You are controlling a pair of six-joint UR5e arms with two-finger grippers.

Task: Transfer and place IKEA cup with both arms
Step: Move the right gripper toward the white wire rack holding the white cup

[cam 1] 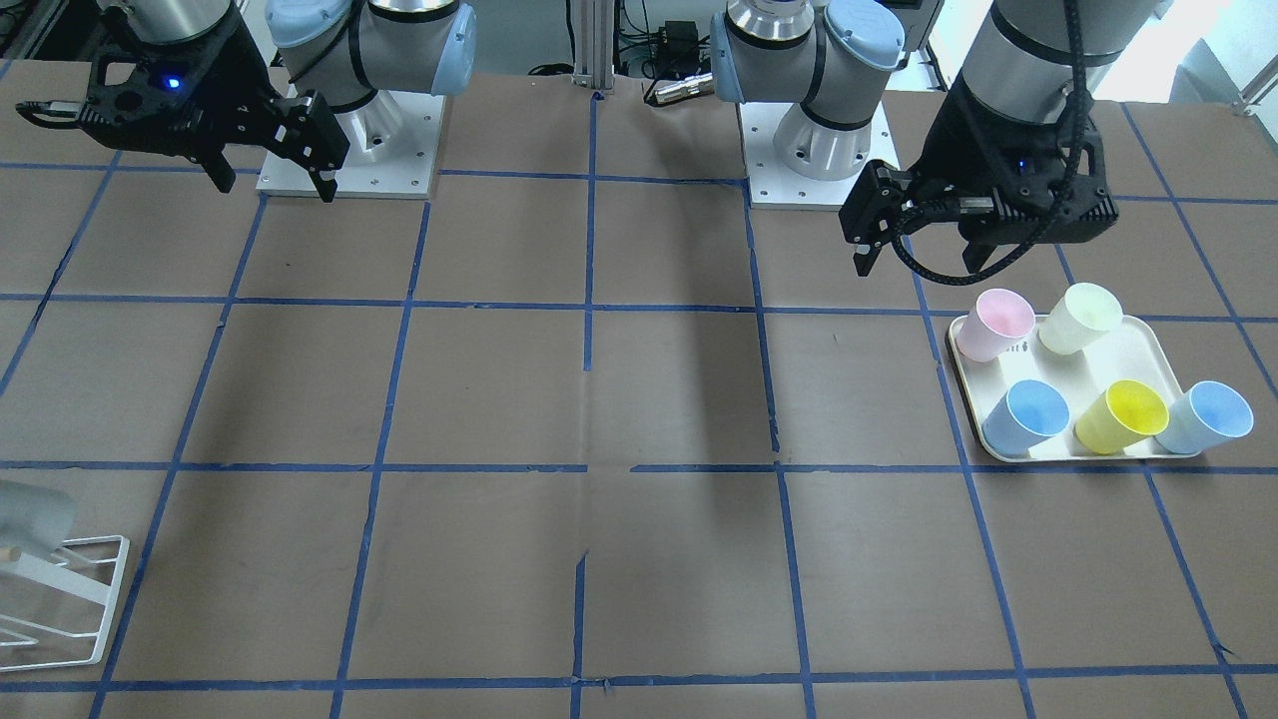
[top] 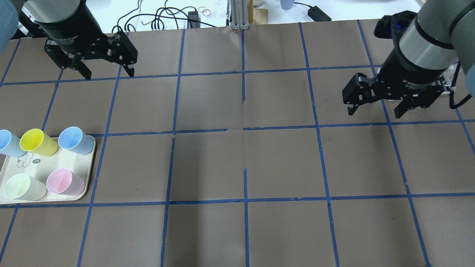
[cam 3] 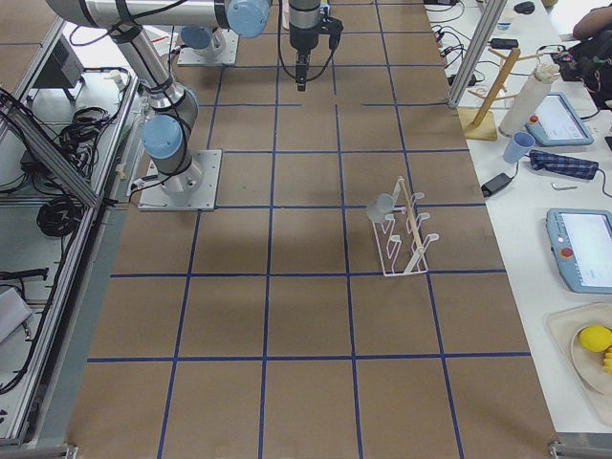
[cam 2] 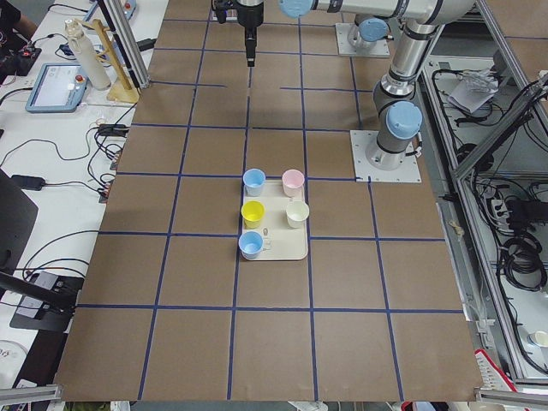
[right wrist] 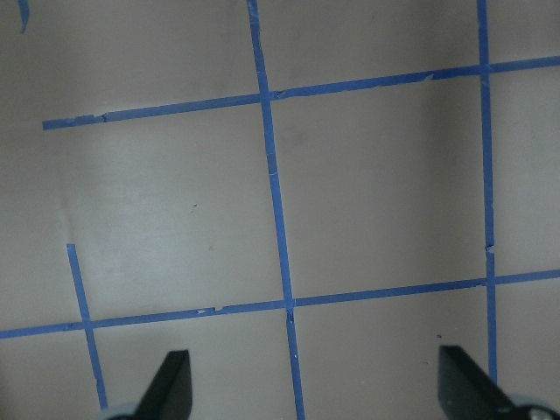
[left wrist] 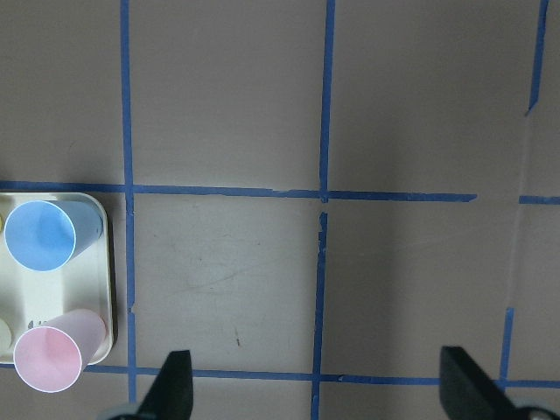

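Note:
The light-grey IKEA cup (cam 3: pixel 381 206) hangs on a white wire rack (cam 3: pixel 406 239) at the table's edge on my right side. In the front-facing view the cup (cam 1: pixel 30 514) shows at the lower left, partly cut off. My left gripper (top: pixel 109 74) is open and empty, raised over the table beyond the cup tray; it also shows in the front-facing view (cam 1: pixel 917 265) and the left wrist view (left wrist: pixel 319 394). My right gripper (top: pixel 374 111) is open and empty, raised, well away from the rack; it also shows in the front-facing view (cam 1: pixel 275 190) and the right wrist view (right wrist: pixel 315 394).
A cream tray (cam 1: pixel 1148 345) on my left side holds a pink cup (cam 1: pixel 993 322), a pale cream-green cup (cam 1: pixel 1078 317), a yellow cup (cam 1: pixel 1120 414) and two light blue cups (cam 1: pixel 1028 414). Brown paper with blue tape lines covers the table.

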